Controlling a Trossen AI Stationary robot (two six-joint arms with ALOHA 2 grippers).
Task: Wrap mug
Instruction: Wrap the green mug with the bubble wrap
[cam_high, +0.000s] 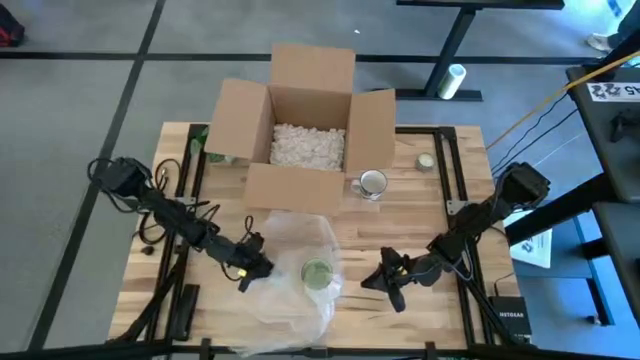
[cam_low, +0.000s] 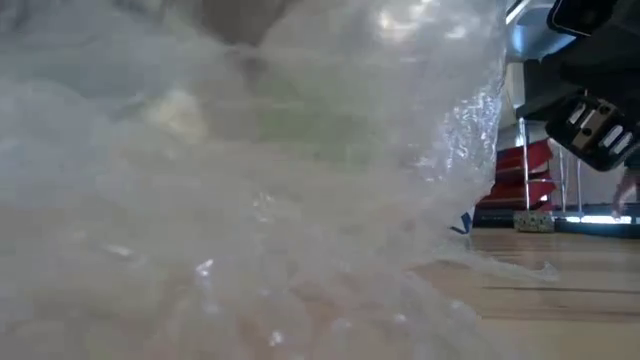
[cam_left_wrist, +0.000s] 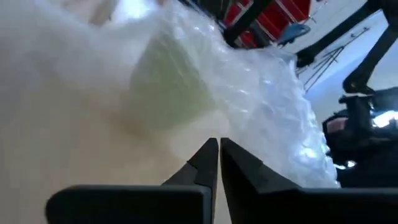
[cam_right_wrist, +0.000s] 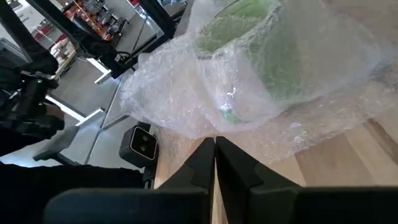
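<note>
Left gripper (cam_high: 252, 262) pinches clear bubble wrap sheet (cam_high: 290, 240) over green mug (cam_high: 316, 272) to fold it; right gripper (cam_high: 385, 280) closed, empty, beside.

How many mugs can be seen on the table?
2. A green mug stands on the clear bubble wrap sheet near the front edge; a white mug stands beside the open cardboard box. More may be hidden inside the box.

Evenly and brightly lit from overhead, with soft shadows. Blurred close up in the low and left wrist views. Glinting on the bubble wrap (cam_right_wrist: 205, 93).
</note>
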